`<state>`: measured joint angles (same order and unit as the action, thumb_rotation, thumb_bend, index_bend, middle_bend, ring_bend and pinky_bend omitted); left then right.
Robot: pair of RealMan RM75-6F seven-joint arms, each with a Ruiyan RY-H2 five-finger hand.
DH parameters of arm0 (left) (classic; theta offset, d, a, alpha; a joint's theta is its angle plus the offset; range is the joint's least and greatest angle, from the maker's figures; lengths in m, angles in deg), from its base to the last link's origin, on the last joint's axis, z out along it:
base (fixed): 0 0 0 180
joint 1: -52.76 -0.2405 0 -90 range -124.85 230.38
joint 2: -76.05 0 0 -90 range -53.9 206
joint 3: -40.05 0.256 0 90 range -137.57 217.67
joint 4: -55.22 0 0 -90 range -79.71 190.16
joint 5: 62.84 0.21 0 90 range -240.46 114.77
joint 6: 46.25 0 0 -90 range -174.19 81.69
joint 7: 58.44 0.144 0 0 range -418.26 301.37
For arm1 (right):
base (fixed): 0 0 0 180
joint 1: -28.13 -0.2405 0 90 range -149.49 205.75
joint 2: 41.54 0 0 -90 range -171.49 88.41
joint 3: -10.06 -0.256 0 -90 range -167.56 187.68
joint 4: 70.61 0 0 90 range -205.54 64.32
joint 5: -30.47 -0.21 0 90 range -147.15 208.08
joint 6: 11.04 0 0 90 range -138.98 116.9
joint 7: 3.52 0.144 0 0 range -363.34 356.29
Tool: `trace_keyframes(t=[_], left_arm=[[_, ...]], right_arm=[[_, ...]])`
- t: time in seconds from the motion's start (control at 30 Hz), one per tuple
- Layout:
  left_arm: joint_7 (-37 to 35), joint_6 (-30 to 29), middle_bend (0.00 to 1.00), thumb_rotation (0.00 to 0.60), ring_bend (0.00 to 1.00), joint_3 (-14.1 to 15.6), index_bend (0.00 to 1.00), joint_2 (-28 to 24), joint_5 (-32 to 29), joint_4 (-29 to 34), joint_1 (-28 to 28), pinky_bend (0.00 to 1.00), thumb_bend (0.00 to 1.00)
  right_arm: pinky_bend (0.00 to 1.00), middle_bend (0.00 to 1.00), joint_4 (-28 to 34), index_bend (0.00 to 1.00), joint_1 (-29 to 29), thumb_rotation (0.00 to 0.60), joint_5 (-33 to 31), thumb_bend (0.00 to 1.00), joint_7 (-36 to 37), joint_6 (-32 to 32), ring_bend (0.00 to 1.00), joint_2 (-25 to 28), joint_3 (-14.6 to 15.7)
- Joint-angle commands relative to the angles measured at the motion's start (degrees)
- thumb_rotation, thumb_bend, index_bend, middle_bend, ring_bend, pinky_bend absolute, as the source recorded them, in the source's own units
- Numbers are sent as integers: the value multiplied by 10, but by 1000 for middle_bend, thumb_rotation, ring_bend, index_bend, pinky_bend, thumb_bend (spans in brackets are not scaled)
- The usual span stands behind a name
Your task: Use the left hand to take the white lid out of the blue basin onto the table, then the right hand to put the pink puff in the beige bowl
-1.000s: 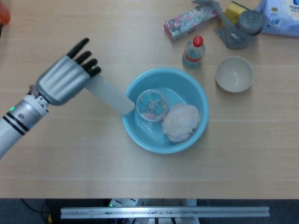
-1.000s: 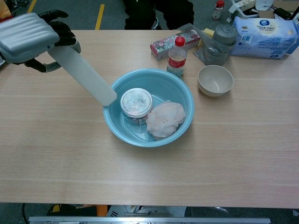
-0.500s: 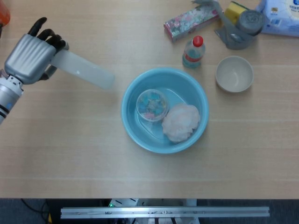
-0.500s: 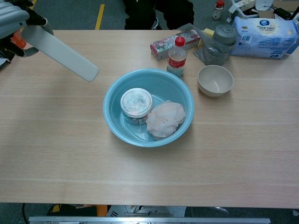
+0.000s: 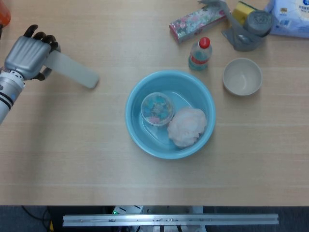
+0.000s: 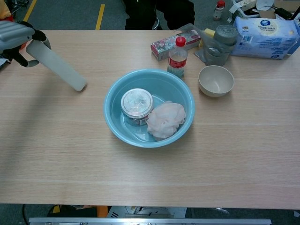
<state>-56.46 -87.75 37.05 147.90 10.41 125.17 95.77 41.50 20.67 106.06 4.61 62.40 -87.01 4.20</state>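
The left hand (image 5: 26, 57) grasps the white lid (image 5: 72, 70) at one end with fingers (image 5: 41, 36) curled over it, at the far left of the surface (image 5: 72, 159), well apart from the blue basin (image 5: 137, 133). The lid's free end slopes down toward the surface; contact cannot be confirmed. The right hand is not in view.

Risks:
- Release from a tilted hold may let the lid drop or slide.
- The pink puff (image 5: 187, 125) lies just beside a clear jar (image 5: 157, 108) in the basin; a wide grasp may strike the jar.
- The beige bowl (image 5: 242, 76) stands near a bottle (image 5: 200, 53); a careless approach may knock it over.
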Motion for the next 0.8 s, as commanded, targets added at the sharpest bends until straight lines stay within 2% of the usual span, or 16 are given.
trace_keyframes(t=[0.03,0.17,0.3,0.5,0.67,0.8], left_arm=[[1,9,143,600,100,-2,243,5,-13,-5,1,70,357],[2,-2,34,600,8,-4,143,4,-16,3,-5,70,356],[10,-25,0,600,0,-6,72,-6,-12,23,-15,68,356],[28,-67,0,600,0,-9,61,-31,-8,69,-34,66,356],[28,-141,0,600,0,-5,63,-53,27,122,-66,66,356],[32,-212,0,600,0,1,65,-65,67,158,-97,66,356]], right_arm=[[157,308,3,257,-8,600,6,373,-7,-7,89,4,-3],[181,308,2,257,-32,600,11,373,-18,-33,89,5,-10],[197,308,2,257,-69,600,21,357,-31,-80,89,3,-16],[200,308,18,257,-120,600,46,269,-70,-133,89,-10,-20],[219,316,28,257,-174,600,62,203,-115,-195,111,-40,-22],[219,322,27,257,-224,600,44,169,-157,-253,114,-75,-25]])
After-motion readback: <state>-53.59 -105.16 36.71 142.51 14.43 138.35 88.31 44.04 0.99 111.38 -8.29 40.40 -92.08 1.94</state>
